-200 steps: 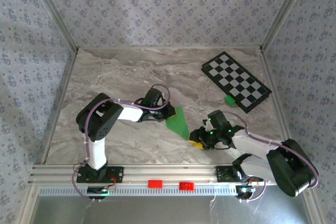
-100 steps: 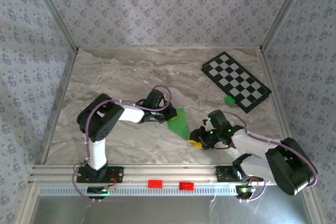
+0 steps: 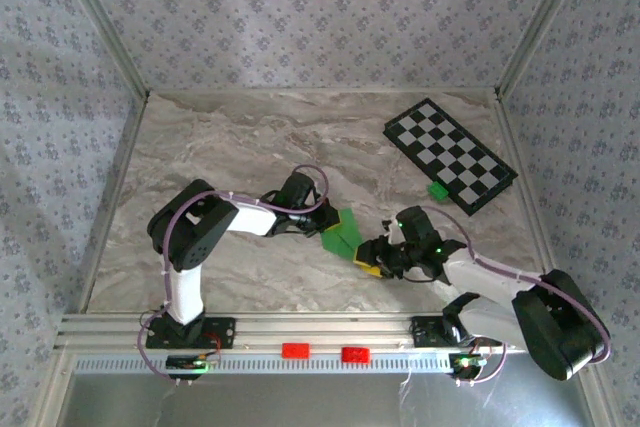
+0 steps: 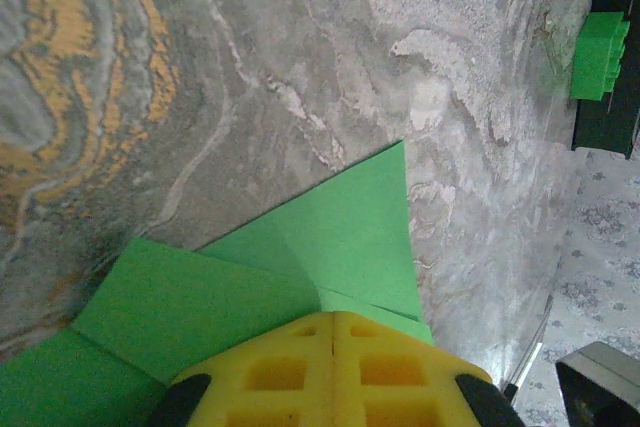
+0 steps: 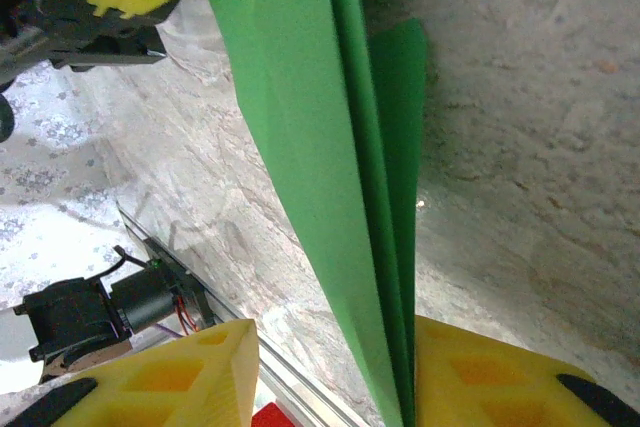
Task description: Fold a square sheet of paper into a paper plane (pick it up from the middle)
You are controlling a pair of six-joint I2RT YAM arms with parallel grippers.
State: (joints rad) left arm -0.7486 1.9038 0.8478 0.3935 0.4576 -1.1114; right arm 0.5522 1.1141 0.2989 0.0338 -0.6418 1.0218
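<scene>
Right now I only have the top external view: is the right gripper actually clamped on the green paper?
Observer: No. In the right wrist view the right gripper is open. The green paper runs edge-on between its fingers, close against one finger, with a wide gap to the other.
Operator: And the left one?
Observer: The left gripper is shut, its fingers meeting, and the paper's creases run in under the tips.
Operator: Are the folded layers lying together?
Observer: Only partly. By the right fingers they lie close together, but toward the far end they spread apart.
</scene>
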